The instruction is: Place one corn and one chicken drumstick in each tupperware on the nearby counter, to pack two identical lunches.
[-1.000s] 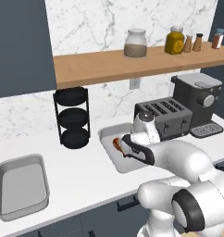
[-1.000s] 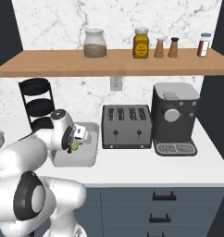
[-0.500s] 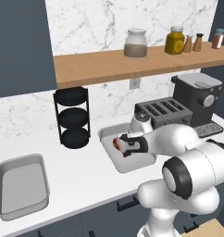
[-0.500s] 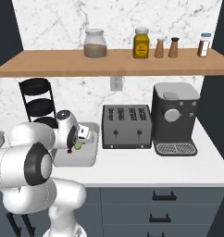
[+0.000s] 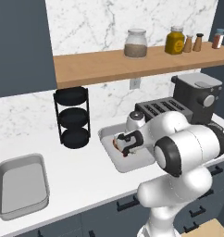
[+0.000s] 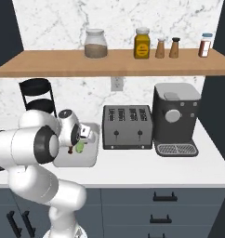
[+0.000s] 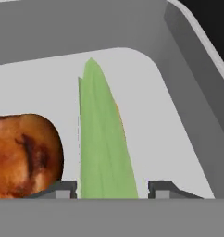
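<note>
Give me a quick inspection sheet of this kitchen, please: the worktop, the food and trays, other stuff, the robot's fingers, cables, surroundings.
Surface: white counter over dark drawers.
Job's things: one tupperware at the left looks empty; the other tupperware, under the hand, holds a green-husked corn lying beside a chicken drumstick. A second corn and drumstick: nothing seen.
Clutter: black tiered rack, toaster, coffee machine.
Grippers: the gripper is low in the tray, its fingers on either side of the corn's end, not closed on it.
Cables: nothing seen; a wall socket sits behind.
Surroundings: marble wall, wooden shelf with jars and shakers.
</note>
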{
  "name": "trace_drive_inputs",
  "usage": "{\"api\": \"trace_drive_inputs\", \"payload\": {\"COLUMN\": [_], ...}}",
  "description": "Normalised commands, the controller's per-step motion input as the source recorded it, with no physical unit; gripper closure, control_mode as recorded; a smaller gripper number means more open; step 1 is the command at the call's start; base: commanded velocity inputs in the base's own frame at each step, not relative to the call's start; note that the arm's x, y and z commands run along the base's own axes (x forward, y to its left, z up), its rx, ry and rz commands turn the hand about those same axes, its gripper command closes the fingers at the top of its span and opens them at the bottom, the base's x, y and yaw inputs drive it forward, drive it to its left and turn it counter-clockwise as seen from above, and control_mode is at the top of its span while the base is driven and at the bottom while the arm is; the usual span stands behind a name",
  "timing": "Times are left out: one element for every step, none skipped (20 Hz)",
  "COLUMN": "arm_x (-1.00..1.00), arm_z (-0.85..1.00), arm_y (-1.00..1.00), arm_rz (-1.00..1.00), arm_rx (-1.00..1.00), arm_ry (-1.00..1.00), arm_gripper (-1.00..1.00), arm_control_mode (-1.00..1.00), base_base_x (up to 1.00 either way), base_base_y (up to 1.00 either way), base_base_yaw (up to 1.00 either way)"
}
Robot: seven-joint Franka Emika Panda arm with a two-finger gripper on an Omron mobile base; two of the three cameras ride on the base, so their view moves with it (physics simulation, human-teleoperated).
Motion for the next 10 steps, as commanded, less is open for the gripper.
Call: {"api": "trace_drive_inputs", "payload": {"arm_x": [0.00, -0.02, -0.18, -0.43, -0.61, -0.78, -0.86, -1.00, -1.00, -1.00], "arm_z": [0.19, 0.24, 0.26, 0.25, 0.27, 0.38, 0.45, 0.53, 0.59, 0.60], "arm_y": [0.00, 0.00, 0.00, 0.00, 0.00, 0.00, -0.04, -0.13, -0.19, -0.19], "arm_rz": [-0.08, -0.08, -0.08, -0.07, -0.08, -0.08, -0.08, -0.08, -0.06, -0.05], "arm_rx": [0.00, 0.00, 0.00, 0.00, 0.00, 0.00, 0.00, 0.00, 0.00, 0.01], "arm_ry": [0.00, 0.00, 0.00, 0.00, 0.00, 0.00, -0.01, -0.06, -0.06, -0.08], "arm_gripper": [-1.00, -1.00, -1.00, -1.00, -1.00, -1.00, -1.00, -1.00, -1.00, -1.00], "arm_control_mode": [-1.00, -1.00, -1.00, -1.00, -1.00, -1.00, -1.00, -1.00, -1.00, -1.00], "base_base_x": [0.00, 0.00, 0.00, 0.00, 0.00, 0.00, 0.00, 0.00, 0.00, 0.00], "base_base_y": [0.00, 0.00, 0.00, 0.00, 0.00, 0.00, 0.00, 0.00, 0.00, 0.00], "base_base_yaw": [0.00, 0.00, 0.00, 0.00, 0.00, 0.00, 0.00, 0.00, 0.00, 0.00]}}
